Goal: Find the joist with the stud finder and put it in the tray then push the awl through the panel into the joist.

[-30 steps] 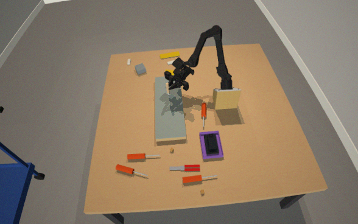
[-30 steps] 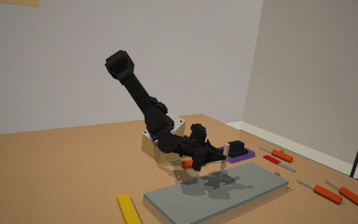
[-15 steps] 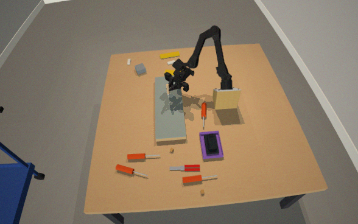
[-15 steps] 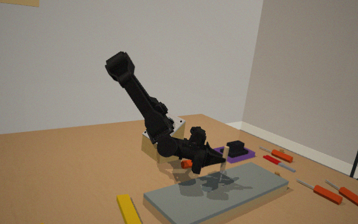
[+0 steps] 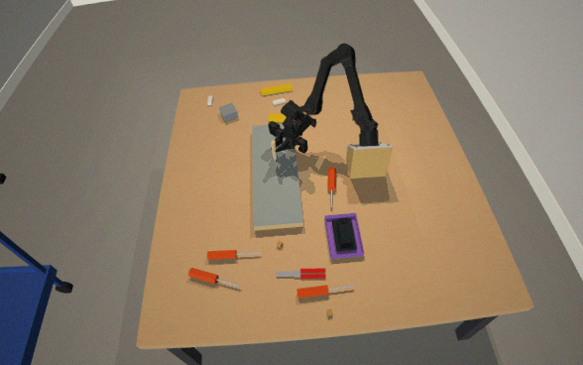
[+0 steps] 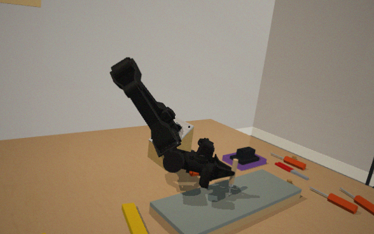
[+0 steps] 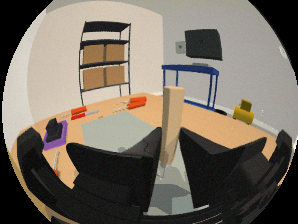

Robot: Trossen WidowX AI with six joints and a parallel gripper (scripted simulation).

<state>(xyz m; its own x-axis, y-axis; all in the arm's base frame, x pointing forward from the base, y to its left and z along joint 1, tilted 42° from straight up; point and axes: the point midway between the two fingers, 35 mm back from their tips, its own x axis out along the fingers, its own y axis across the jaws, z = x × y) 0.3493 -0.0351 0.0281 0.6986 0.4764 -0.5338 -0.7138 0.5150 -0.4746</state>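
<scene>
My gripper (image 5: pixel 275 148) (image 6: pixel 233 173) (image 7: pixel 170 131) is shut on the awl, low over the floor panel. The awl's pale wooden handle (image 5: pixel 274 151) (image 6: pixel 235 166) (image 7: pixel 172 107) stands about upright between the fingers, its thin metal shaft pointing down. Its tip is at or just above the panel's surface; contact is too small to tell. The grey-green floor panel (image 5: pixel 275 203) (image 6: pixel 270 191) (image 7: pixel 107 131) lies flat, partly in the arm's shadow. No joist shows. The black stud finder (image 5: pixel 344 234) (image 6: pixel 245 153) (image 7: pixel 54 131) lies in the purple tray (image 5: pixel 347 257) (image 6: pixel 251 165).
An orange-handled screwdriver (image 5: pixel 332 180) lies between the panel and the arm's base block (image 5: pixel 369 163). Several more screwdrivers and a red-handled tool (image 5: pixel 312 274) lie beyond the panel's end. A yellow bar (image 5: pixel 277 89) and a grey cube (image 5: pixel 228 112) lie near the opposite edge.
</scene>
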